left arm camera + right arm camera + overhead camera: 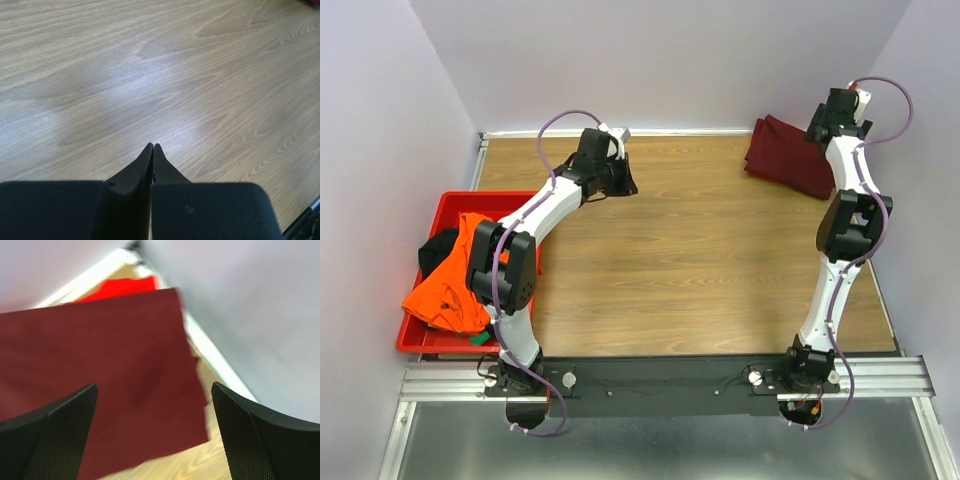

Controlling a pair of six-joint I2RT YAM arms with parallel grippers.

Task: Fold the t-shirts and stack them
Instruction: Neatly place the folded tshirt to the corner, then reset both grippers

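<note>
Right wrist: fingers (55,440) wide apart over maroon t-shirt (115,365).

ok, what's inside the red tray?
A crumpled orange t-shirt and a black t-shirt, plus a small green bit near the front. The left arm covers the red tray's right side; anything under the cloth is hidden.

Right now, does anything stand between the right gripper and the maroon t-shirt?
Nothing visible does. The right gripper hangs with its jaws open over the maroon t-shirt at the far right corner of the table. The right wrist view shows mostly cloth below the jaws.
</note>
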